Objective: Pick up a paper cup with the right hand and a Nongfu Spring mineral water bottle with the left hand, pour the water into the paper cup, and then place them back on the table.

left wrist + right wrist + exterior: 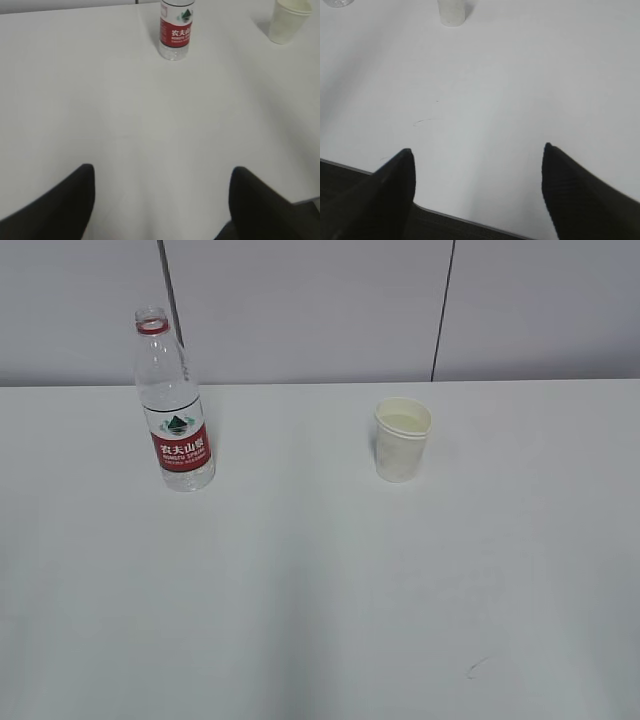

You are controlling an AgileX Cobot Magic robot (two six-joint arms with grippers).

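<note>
Left hand (162,200): your jaws gape wide, empty, well short of the bottle.
Right hand (477,185): likewise spread, holding nothing.
Nongfu Spring mineral water bottle (172,405): upright on the table (320,600), left.
Paper cup (402,439): upright, right, well apart; seems to hold liquid.
Progress: you have both standing free, so either all is finished or nothing begun; cannot tell.

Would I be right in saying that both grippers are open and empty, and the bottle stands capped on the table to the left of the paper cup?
Not quite: the bottle has no cap, as the exterior view shows; the rest holds.
</note>
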